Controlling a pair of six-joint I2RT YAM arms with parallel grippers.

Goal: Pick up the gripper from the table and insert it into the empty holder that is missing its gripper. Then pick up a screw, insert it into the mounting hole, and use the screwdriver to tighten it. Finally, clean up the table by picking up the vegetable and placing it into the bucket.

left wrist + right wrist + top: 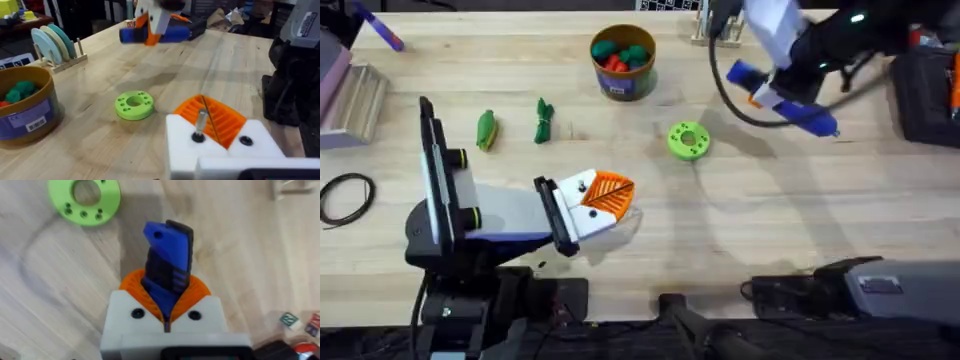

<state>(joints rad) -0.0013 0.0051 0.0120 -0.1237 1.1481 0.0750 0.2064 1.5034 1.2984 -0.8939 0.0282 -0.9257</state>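
Right claw (167, 307) clamped on blue screwdriver (167, 262), tip hidden, left claw (212, 120) together, screw (200, 122) standing in holder (182, 145)

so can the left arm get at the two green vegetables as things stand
Probably yes: the green vegetables lie on bare table just to the side of the left gripper, nothing between, though its orange fingers look closed.

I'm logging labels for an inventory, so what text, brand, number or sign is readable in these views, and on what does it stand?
No text reads clearly enough to quote.
Bucket: white patch on its purple label band, print too blurred.
Grey housing: white sticker, lines too small.
Small green tag: pale marks, unreadable.
Screwdriver, green disc: no markings visible.
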